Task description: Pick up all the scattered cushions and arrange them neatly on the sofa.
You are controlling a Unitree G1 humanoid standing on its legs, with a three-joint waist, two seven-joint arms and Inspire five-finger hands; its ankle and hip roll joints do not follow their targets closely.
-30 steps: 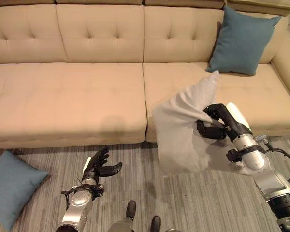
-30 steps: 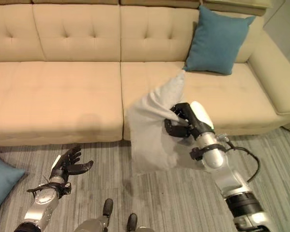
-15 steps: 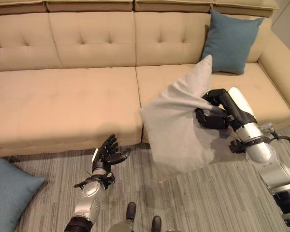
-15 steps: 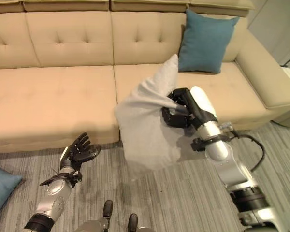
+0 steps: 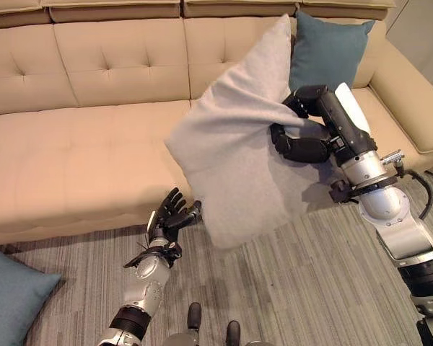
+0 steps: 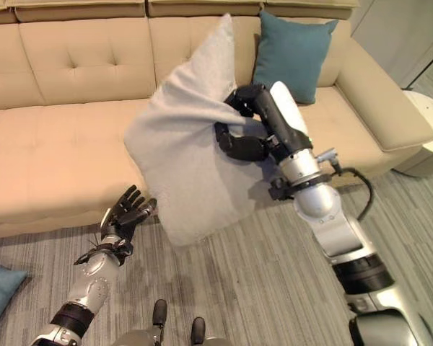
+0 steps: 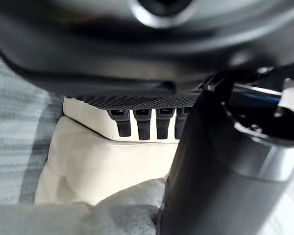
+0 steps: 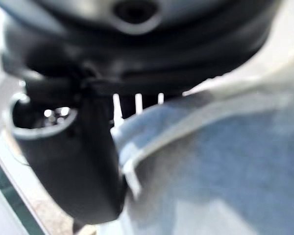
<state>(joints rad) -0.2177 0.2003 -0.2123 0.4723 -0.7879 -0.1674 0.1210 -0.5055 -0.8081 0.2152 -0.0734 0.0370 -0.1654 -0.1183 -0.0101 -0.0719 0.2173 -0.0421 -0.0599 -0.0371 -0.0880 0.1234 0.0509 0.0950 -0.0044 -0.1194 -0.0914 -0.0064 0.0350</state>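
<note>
- A long tan sofa (image 5: 94, 137) with tufted back cushions is stretching across the room, standing on a grey striped carpet (image 5: 303, 288) that is filling the foreground.
- At the far left, a teal cushion (image 5: 11, 292) is lying flat on the carpet, close to the sofa's front edge.
- Just right of it, the left hand (image 5: 169, 216) is reaching up from the lower left, its silver-grey forearm angling toward the sofa front; the palm is facing right and the fingers (image 5: 175, 202) are spreading straight and relaxed, holding nothing, close to the lower corner of the grey cushion, though contact cannot be told.
- In the middle, a large light grey cushion (image 5: 238, 158) is hanging in the air in front of the sofa seat, tilted like a diamond with one corner pointing up near the backrest and another pointing down over the carpet.
- The right hand (image 5: 299, 140) is gripping this grey cushion at its right edge: the fingers are curling round a bunched fold of the fabric, with the thumb pressing from below; the right wrist view is showing pale fabric drawn close against the hand.
- The right arm is rising from the lower right, bending at the elbow and raising the wrist to backrest height.
- At the far right, a second teal cushion (image 5: 328, 50) is leaning upright against the backrest near the sofa's right armrest (image 5: 408, 86), partly behind the grey cushion's top corner.
- No readable writing or labels are showing on anything.
</note>
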